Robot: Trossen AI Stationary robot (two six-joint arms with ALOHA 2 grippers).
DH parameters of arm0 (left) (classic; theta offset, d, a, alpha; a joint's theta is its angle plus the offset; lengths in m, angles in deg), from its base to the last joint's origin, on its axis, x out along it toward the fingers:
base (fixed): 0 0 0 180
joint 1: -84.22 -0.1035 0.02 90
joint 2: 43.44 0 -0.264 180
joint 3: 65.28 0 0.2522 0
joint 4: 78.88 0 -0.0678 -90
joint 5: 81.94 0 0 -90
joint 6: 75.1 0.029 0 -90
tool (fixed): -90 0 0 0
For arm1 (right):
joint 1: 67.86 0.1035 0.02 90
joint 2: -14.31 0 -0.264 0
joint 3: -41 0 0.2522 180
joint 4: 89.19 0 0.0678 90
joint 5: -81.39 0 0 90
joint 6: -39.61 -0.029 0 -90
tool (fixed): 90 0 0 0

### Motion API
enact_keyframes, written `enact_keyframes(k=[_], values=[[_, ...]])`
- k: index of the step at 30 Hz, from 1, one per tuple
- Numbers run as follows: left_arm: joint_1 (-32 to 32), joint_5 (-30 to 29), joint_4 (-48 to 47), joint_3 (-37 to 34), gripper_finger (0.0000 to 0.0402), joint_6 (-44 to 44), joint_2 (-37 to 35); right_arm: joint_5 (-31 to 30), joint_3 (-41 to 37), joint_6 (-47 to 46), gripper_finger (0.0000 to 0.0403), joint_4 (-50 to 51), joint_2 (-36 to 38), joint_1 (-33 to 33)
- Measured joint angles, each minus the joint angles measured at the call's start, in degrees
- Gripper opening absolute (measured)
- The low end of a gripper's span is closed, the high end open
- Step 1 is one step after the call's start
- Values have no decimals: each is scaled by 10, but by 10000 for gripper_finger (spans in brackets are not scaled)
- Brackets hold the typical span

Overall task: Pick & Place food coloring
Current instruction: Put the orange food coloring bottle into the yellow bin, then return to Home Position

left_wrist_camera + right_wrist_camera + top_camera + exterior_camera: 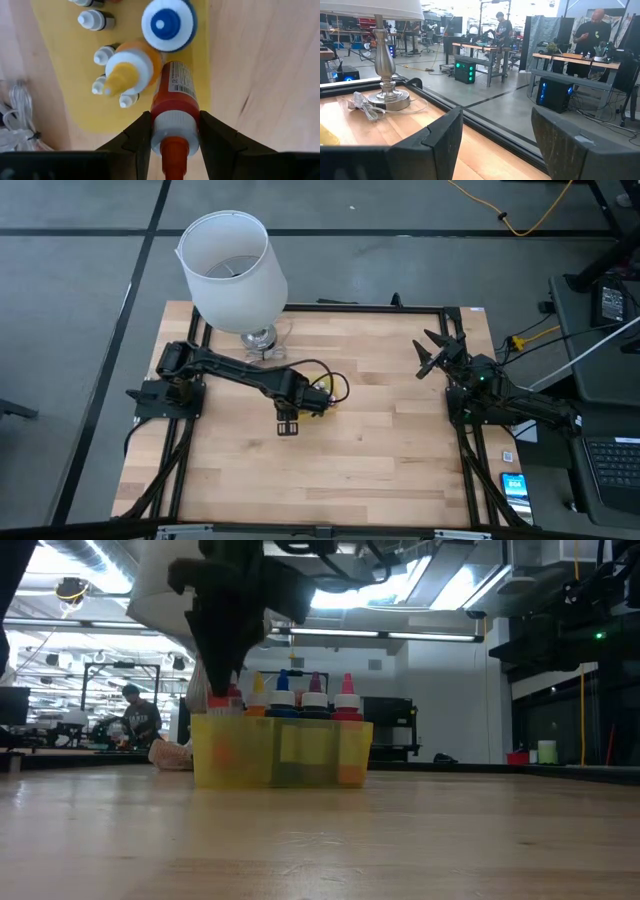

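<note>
A deep-sided yellow tray (75,95) lies mid-table and holds several food coloring bottles: a blue-topped one (167,22), a yellow one (127,70) and small white-tipped ones (102,20). In the low view the tray (300,755) shows the bottles standing upright. My left gripper (175,137) hangs over the tray's end, shut on a red bottle (175,92); it also shows in the high view (290,423) and the low view (225,660). My right gripper (440,352) waits open and empty near the table's right edge. My left gripper pinches the red bottle's white cap collar (175,131) between its two fingers, one on each side. The fingers come from above, pointing down. The bottle hangs upright below them at the tray's edge. I cannot tell whether its base rests in the tray.
A lamp with a big white shade (232,265) stands at the table's far left, with its metal base (387,97) and coiled cord (17,115) close to the tray. A black frame (330,307) edges the table. People work at benches beyond the table.
</note>
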Motion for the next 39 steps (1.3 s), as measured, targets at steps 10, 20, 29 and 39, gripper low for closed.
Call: enact_keyframes(k=[10,20,29,39], values=[[-5,11,14,-37,130,0,5,0,0,0,236,0,-1,0],[-6,26,29,-38,160,5,5,0,0,0,236,0,-1,0],[-6,23,29,-18,226,4,4,0,0,0,236,0,-1,0],[-6,19,-17,13,265,5,-4,0,0,0,236,0,-1,0]])
